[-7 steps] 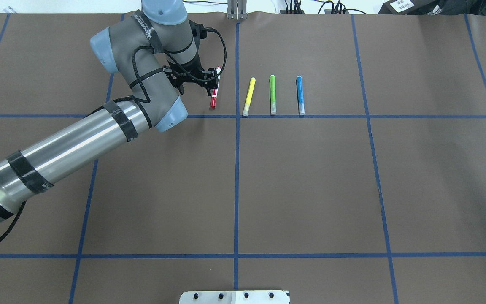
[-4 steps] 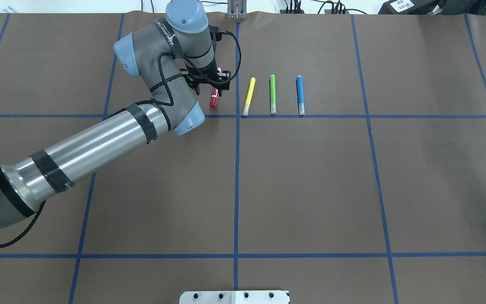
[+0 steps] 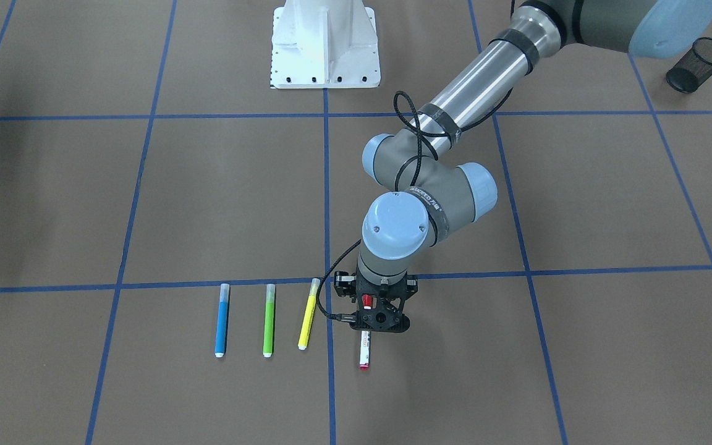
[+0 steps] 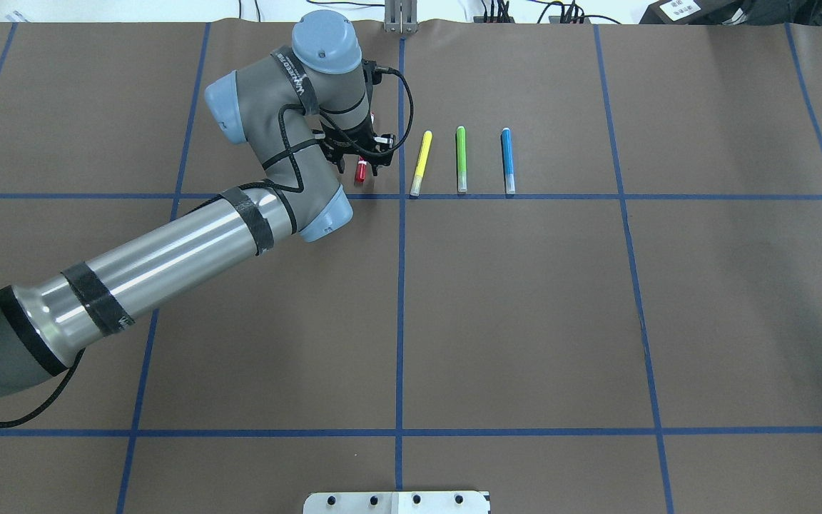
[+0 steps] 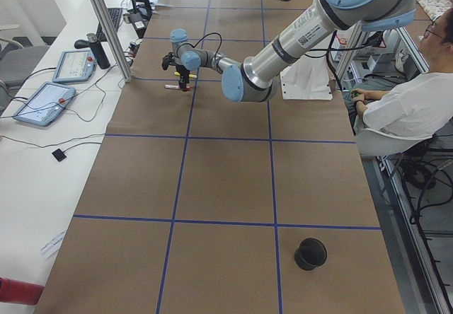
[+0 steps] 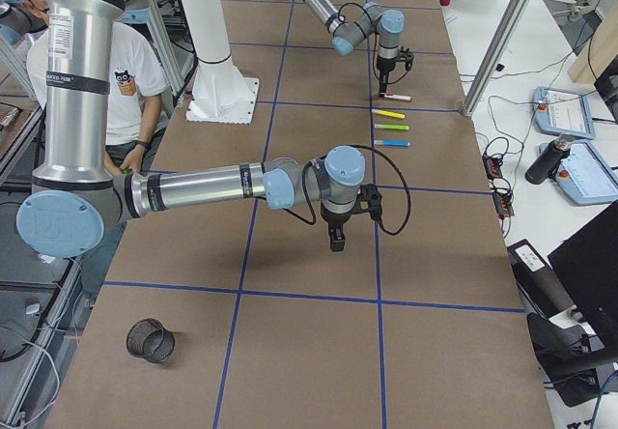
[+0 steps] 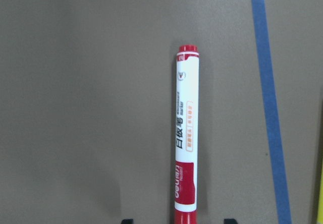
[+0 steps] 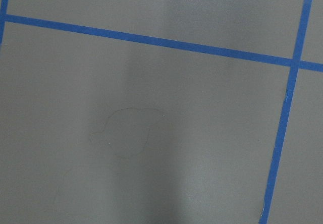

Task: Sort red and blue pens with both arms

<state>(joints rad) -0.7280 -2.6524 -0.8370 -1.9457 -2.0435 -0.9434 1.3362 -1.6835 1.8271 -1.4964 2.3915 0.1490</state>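
1. Red-capped marker [image 7: 185,133] lies flat on the brown paper [image 3: 517,371], just beside the yellow highlighter [image 3: 308,314]. The blue highlighter [image 3: 222,319] lies at the row's other end.
2. Over its cap end hovers the left gripper [image 3: 381,322], fingers spread either side of the barrel, holding nothing.
3. Descend straight, keep the barrel centred, then close; a hold nearer the middle should balance better.
4. Well apart, the right gripper [image 6: 336,243] hangs over the paper; I cannot tell its fingers' state.

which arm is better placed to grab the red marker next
Left. The left gripper hangs open over the red marker, jaws either side of it; the right gripper is farther off, over bare paper.
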